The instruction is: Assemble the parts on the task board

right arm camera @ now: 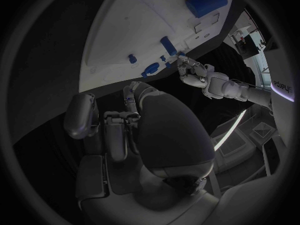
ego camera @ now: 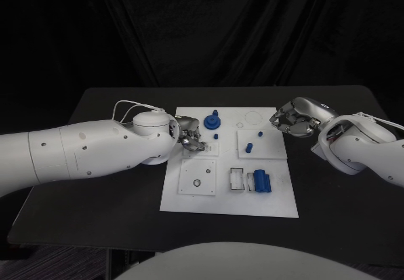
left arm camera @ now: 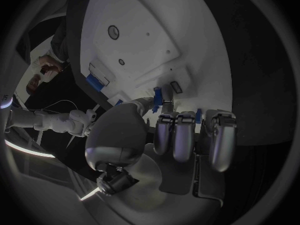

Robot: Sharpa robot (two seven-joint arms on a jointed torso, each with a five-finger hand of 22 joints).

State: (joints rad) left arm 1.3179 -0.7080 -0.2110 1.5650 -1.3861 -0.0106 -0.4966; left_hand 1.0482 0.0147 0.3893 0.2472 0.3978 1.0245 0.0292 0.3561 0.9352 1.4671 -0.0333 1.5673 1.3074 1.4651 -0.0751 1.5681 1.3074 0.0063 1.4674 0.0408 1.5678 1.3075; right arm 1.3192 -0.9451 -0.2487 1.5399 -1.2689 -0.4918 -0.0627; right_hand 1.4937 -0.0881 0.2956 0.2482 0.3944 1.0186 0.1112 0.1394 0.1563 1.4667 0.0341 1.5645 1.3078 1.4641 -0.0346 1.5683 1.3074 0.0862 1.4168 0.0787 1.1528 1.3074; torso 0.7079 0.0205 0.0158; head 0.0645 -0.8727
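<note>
Your left hand (ego camera: 188,137) sits low over the task board (ego camera: 229,207), on the small square fixture at its left edge, fingers curled in; whether it pinches a part there you cannot tell. Your right hand (ego camera: 295,119) hangs over the board's far right corner, fingers curled, apparently empty. This looks like a seating step on the left, so press straight down. The blue gear on its peg (ego camera: 212,121) stands just beside your left fingers, so mind it. A slanted blue pin (ego camera: 251,147) and two blue cylinders (ego camera: 263,180) await on the board.
</note>
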